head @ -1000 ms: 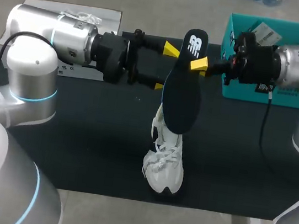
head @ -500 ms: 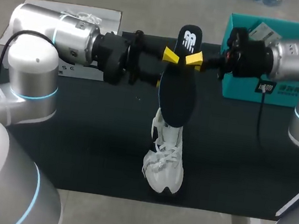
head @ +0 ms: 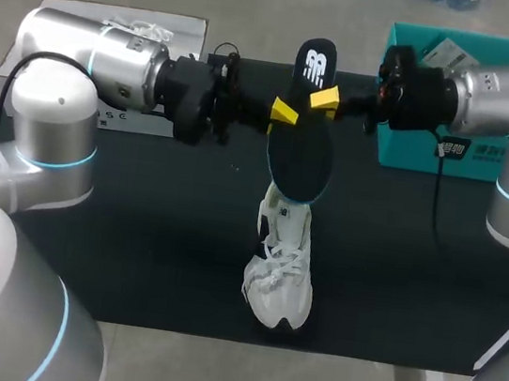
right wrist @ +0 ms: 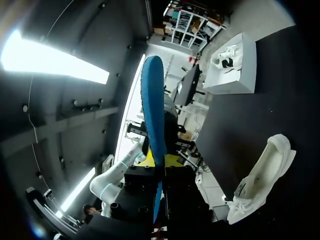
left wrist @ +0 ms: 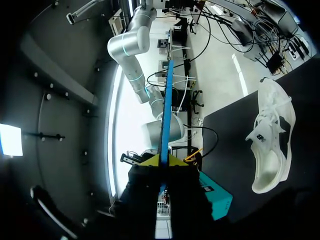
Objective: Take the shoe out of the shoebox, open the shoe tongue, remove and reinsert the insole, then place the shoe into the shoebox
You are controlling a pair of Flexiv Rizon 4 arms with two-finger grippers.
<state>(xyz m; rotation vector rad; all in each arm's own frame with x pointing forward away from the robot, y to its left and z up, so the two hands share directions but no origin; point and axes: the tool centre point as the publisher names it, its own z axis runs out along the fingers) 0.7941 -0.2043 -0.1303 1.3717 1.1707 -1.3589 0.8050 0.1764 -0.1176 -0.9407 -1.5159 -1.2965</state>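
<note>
Both grippers clamp the insole (head: 301, 145) in mid-air, with the left gripper (head: 287, 114) on its left edge and the right gripper (head: 325, 99) on its right edge. Each pair of fingers is narrowed onto the thin foam. The wrist views show the insole edge-on, running between each pair of yellow tips. It hangs roughly upright, logo end far. Its broad end is over the far end of the shoe (head: 280, 275), which stands on the table (head: 135, 231) with its toe towards the near edge. The shoebox (head: 388, 154) sits far left, well apart from the shoe.

This looks like the reinsertion step. With two holds on a floppy piece, any pull apart would buckle it, so one gripper should let go before the other moves. The holding gripper should then lower the broad end into the shoe's opening, tilt the insole towards the toe and slide it nearward. The shoe is light and unbraced and will likely skid, so the freed gripper is best used to steady its heel. I cannot tell whether the tongue is folded back far enough.
</note>
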